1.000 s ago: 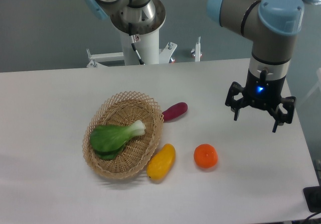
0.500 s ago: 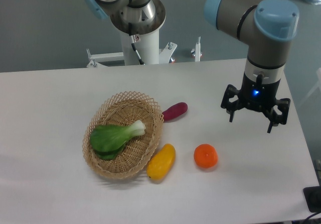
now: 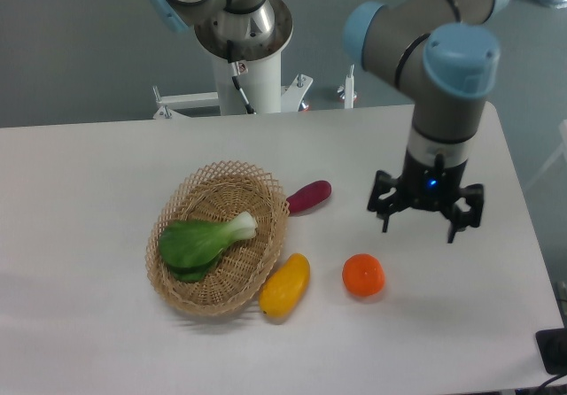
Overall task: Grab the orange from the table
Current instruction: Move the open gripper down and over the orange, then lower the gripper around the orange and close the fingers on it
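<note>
The gripper [image 3: 419,228] hangs above the table [image 3: 89,174] with its fingers pointing down at a slight tilt and spread wide, holding nothing. A small blue light glows on the gripper body above the fingers. The wrist rises from the gripper into a grey joint with a light-blue cap, and the arm [image 3: 425,32] bends away toward the upper edge of the view.

The orange [image 3: 364,274] lies on the table, below and to the left of the gripper in the view, apart from the fingers and untouched. All remaining positions are given relative to the orange. A yellow-orange elongated fruit [image 3: 285,284] lies to its left, near but not touching it, tilted with its upper end toward the right. A purple oblong vegetable [image 3: 308,197] lies up and to the left of the orange, farther off. A woven basket [image 3: 182,284] stands well to the left of the orange, beyond the yellow-orange fruit, whose upper end is just beside the basket rim; the purple vegetable also lies just beside that rim. Inside the basket rests a leafy green vegetable [image 3: 202,241], its pale stalk end pointing toward the orange's side. A second robot base [image 3: 244,32] stands beyond the far table edge, up and to the left of the orange.
</note>
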Tool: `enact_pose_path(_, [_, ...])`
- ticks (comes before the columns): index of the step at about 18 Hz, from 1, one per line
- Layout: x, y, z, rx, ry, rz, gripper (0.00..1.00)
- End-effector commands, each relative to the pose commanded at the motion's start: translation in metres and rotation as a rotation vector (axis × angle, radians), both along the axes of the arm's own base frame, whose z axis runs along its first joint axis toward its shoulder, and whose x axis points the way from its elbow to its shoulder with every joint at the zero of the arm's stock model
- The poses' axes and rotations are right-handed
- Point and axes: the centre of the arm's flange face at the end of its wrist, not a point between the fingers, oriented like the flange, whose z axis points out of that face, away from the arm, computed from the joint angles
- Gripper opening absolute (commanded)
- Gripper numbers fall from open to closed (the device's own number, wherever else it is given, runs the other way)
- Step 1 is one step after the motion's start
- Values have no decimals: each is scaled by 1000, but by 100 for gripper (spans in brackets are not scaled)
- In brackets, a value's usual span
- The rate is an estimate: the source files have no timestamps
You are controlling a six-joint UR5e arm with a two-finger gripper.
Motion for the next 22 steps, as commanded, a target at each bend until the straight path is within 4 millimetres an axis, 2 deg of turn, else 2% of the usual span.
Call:
enact_pose_path(2, [2,2,-21,-20,7,-5,100])
enact_pose_path(5, [-6,6,-52,-108,65,-14,100])
enact_pose_path(7, [-8,11,-54,-120,71,-35,100])
enact_pose_path(8, [-6,11,-63,-130,59,-37,100])
enact_pose_path(11, [1,19,-70,-134,48,-49,100])
enact_pose_path(14, [9,18,-98,-166,16,-54,100])
enact_pose_path(22, [14,26,-120,-164,44,-64,100])
